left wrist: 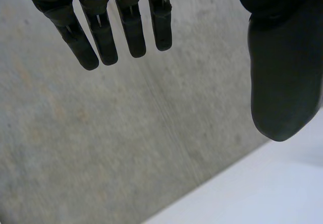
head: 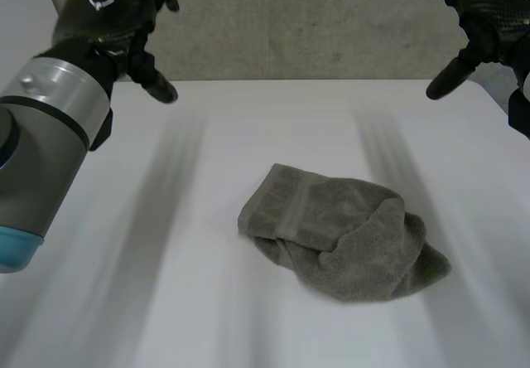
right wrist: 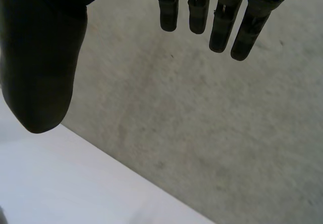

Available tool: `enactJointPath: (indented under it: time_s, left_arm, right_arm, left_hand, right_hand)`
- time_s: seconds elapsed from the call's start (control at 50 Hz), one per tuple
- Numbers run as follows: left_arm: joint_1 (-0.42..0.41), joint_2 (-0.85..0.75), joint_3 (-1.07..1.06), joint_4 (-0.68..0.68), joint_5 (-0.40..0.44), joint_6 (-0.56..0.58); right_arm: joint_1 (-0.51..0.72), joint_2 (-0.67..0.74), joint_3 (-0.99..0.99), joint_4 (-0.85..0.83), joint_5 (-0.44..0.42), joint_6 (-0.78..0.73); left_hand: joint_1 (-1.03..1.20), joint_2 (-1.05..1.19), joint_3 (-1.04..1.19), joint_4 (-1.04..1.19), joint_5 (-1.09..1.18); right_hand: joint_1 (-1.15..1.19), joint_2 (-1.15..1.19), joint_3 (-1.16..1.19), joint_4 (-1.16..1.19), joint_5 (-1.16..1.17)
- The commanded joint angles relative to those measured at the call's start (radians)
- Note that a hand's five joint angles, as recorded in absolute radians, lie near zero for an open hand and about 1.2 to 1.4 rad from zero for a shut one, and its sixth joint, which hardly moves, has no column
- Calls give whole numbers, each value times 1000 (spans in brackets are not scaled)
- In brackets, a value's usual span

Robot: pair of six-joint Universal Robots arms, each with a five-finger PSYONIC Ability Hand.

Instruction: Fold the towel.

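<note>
A grey-green towel [head: 344, 231] lies crumpled in a loose heap on the white table [head: 166, 285], a little right of the middle. My left hand [head: 112, 16] hangs high at the far left, well clear of the towel, its fingers [left wrist: 103, 32] straight and its thumb [left wrist: 285, 77] spread wide, holding nothing. High at the far right is my right hand [head: 480, 12], equally far from the cloth. Its fingers [right wrist: 222, 19] are straight, its thumb [right wrist: 43, 67] stands apart, and it is empty.
A grey concrete wall [head: 298, 20] rises behind the table's far edge [head: 315, 80]. Both wrist views look past the fingertips at that wall [left wrist: 101, 143] and a strip of the table [right wrist: 65, 183].
</note>
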Motion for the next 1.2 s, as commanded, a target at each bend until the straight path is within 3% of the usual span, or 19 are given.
enactJointPath:
  time_s: [0.02,0.36,0.56,0.66,0.72,0.76,0.86,0.94,1.04,1.08,1.1,1.14,1.16,1.18,1.2]
  left_arm:
    - [0,-65,42,-91,-4,-1]
    - [2,-68,53,-95,-5,-1]
    - [-11,-79,12,-88,16,10]
    - [-70,-232,-10,-59,24,13]
    - [-100,-278,-2,-45,36,14]
    - [-141,-373,19,-13,85,33]
    - [-170,-494,45,10,163,108]
    - [-204,-559,67,12,176,174]
    - [-242,-620,85,12,173,248]
    - [-245,-636,85,12,161,269]
    - [-245,-636,85,12,161,269]
    - [-245,-622,85,14,109,263]
    - [-245,-622,85,14,108,263]
    - [-238,-605,84,14,69,260]
    - [-230,-566,75,12,31,257]
  right_arm:
    - [8,56,-16,14,96,-17]
    - [5,78,-16,24,142,-14]
    - [10,71,19,95,101,-74]
    - [1,68,175,176,56,-271]
    - [-4,68,227,178,55,-312]
    - [-7,71,317,169,56,-362]
    - [-3,100,416,123,24,-365]
    - [0,140,461,70,3,-362]
    - [7,162,484,-3,-4,-358]
    - [7,170,483,-37,-4,-335]
    - [7,170,483,-37,-4,-335]
    - [10,174,467,-71,-5,-295]
    - [10,174,467,-71,-5,-295]
    - [13,173,463,-83,-7,-281]
    - [17,173,455,-92,-10,-276]
  left_hand:
    - [-159,-129,-97,-107,-250]
    - [-194,-165,-132,-142,-285]
    - [-211,-182,-150,-160,-302]
    - [-212,-182,-150,-160,-302]
    - [-209,-179,-147,-157,-299]
    - [-203,-173,-141,-151,-294]
    - [-191,-162,-130,-139,-282]
    - [-156,-126,-94,-104,-247]
    - [120,150,182,172,29]
    - [593,623,655,645,502]
    - [596,625,657,647,505]
    - [923,952,984,974,832]
    - [924,954,986,976,833]
    - [924,954,986,976,833]
    - [924,954,986,976,833]
  right_hand:
    - [-50,-69,-57,-71,-51]
    - [-50,-69,-57,-71,-51]
    - [-50,-69,-57,-71,-51]
    - [-50,-69,-57,-71,-51]
    - [-50,-69,-57,-71,-51]
    - [-50,-69,-57,-71,-51]
    - [-50,-69,-57,-71,-51]
    - [-46,-65,-53,-67,-46]
    - [186,167,179,165,186]
    - [624,605,617,603,624]
    - [626,607,620,606,626]
    - [1015,996,1008,994,1015]
    - [1017,998,1010,996,1016]
    - [1168,1149,1161,1147,1168]
    - [1171,1152,1165,1151,1171]
